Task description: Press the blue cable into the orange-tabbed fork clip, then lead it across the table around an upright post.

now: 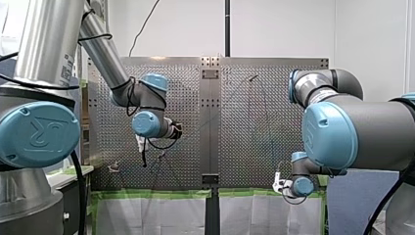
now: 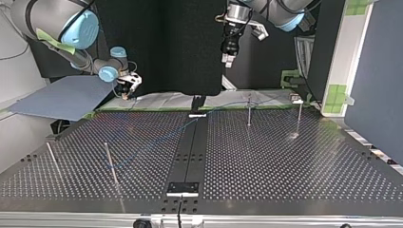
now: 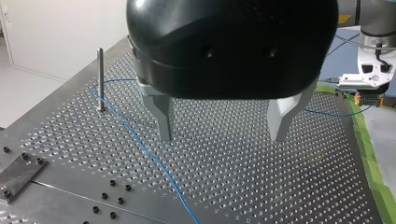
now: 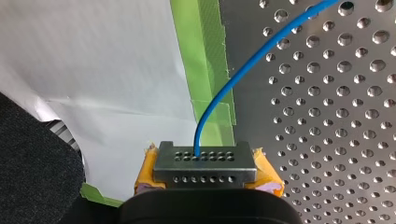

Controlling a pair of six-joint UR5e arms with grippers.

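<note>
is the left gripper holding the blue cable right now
No, in the left wrist view my left gripper is open with nothing between its fingers, and the blue cable lies on the table beside it.

The front camera is looking from behind the arms [image 1: 105, 54] over the desk [image 1: 293, 142]; the top camera is facing them from across it. The wrist cameras are sitting close behind my left tool [image 3: 222, 137] and my right tool [image 4: 201, 161], both catching the cable [image 3: 140, 141] near the tool.

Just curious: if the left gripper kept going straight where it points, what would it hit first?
My left gripper would likely meet the perforated metal table; the thin blue cable lies outside its open fingers.
</note>
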